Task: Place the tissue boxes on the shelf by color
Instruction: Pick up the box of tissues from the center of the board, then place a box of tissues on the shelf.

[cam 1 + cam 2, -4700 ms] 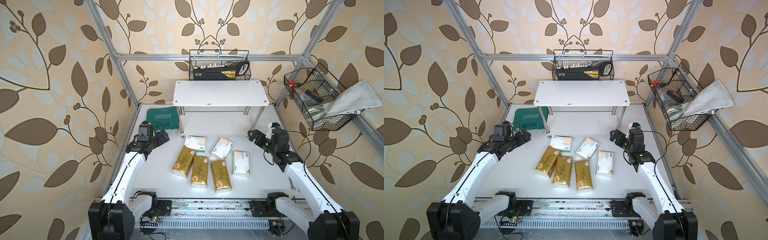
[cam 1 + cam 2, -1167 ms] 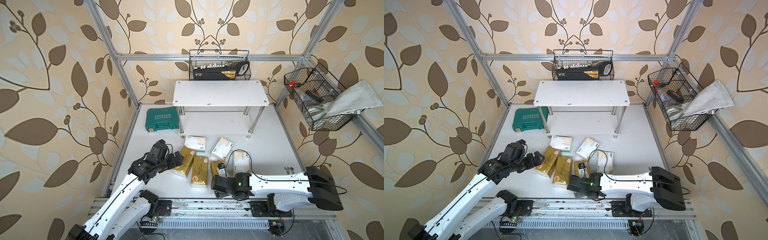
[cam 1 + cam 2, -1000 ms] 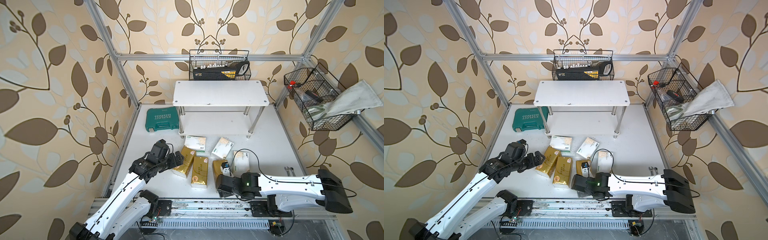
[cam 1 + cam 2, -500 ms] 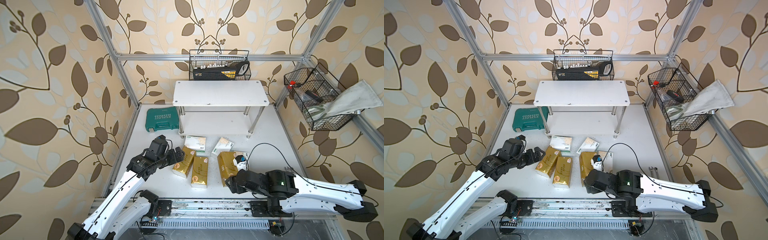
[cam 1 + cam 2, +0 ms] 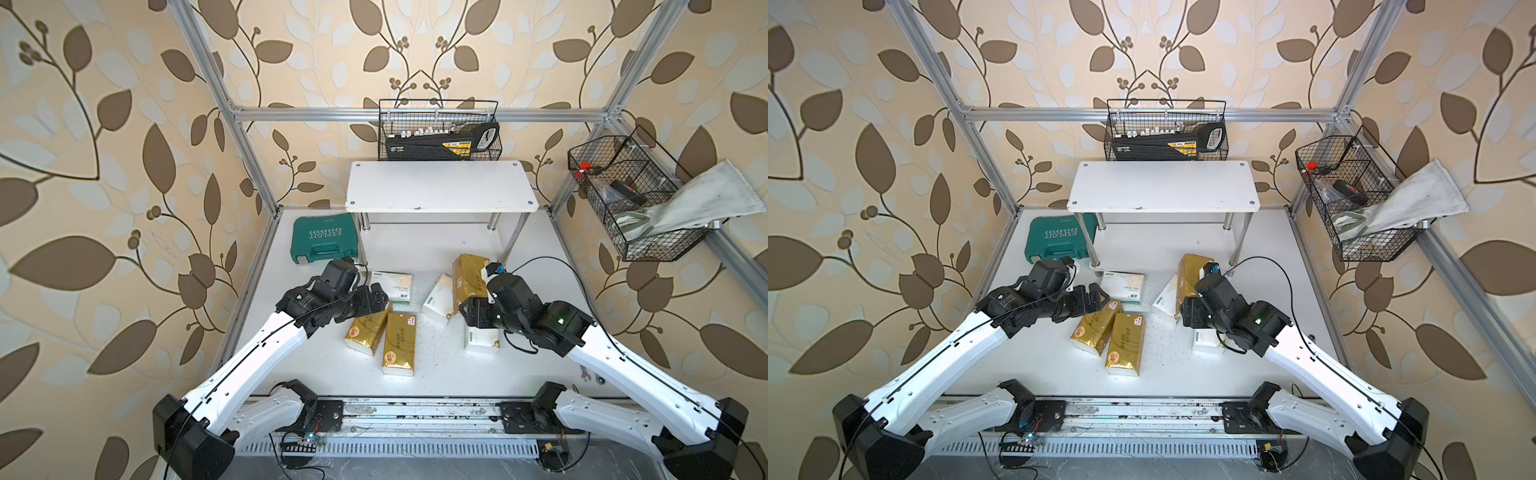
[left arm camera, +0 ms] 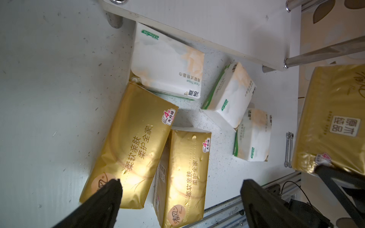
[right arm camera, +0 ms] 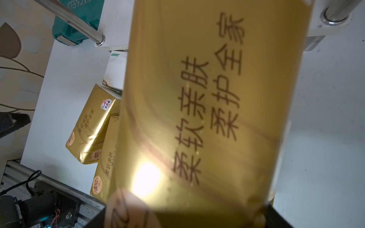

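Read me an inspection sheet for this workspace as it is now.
Surface: white table, dark specks.
Job's things: two gold packs and three white packs on the table; third gold pack held up; shelf top board holds no packs.
Clutter: teal tool case, small wrench.
Claws: left claw open over a gold pack; right claw shut on the third gold pack.
Cables: black cable loops off the right arm.
Surroundings: two wire baskets, cloth hanging from one.
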`<move>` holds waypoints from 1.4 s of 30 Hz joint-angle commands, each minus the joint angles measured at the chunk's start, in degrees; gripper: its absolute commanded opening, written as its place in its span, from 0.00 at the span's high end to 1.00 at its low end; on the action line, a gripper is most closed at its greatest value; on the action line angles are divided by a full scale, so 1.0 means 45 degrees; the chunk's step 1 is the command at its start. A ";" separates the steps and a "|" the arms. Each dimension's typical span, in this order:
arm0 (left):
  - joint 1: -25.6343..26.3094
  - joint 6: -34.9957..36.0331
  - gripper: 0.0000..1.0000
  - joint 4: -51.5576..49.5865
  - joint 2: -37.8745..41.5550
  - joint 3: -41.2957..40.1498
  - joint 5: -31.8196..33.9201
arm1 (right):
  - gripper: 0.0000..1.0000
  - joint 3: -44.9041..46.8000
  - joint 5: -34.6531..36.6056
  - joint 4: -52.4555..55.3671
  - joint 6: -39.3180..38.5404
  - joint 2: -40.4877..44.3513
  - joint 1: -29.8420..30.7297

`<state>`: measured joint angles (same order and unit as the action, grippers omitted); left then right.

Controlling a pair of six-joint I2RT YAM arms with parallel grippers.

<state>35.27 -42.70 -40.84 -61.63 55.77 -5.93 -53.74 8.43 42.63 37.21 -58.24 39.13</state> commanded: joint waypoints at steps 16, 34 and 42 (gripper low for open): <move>0.0873 0.1148 0.01 0.1807 -0.2742 0.1766 0.0236 | 0.30 -0.0779 -0.1225 -0.4365 -0.4302 -0.3784 -0.3191; 0.1233 0.1416 0.01 0.1985 -0.3426 0.2105 0.0306 | 0.30 -0.2282 -0.1216 -0.5568 -0.4756 -0.7034 -0.4230; 0.1322 0.1402 0.01 0.1889 -0.3455 0.2080 0.0362 | 0.30 -0.3563 -0.0960 -0.5243 -0.5209 -0.8515 -0.4527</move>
<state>40.62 -37.52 -32.86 -77.28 63.20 -4.64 -66.72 3.25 19.68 15.51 -95.24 19.14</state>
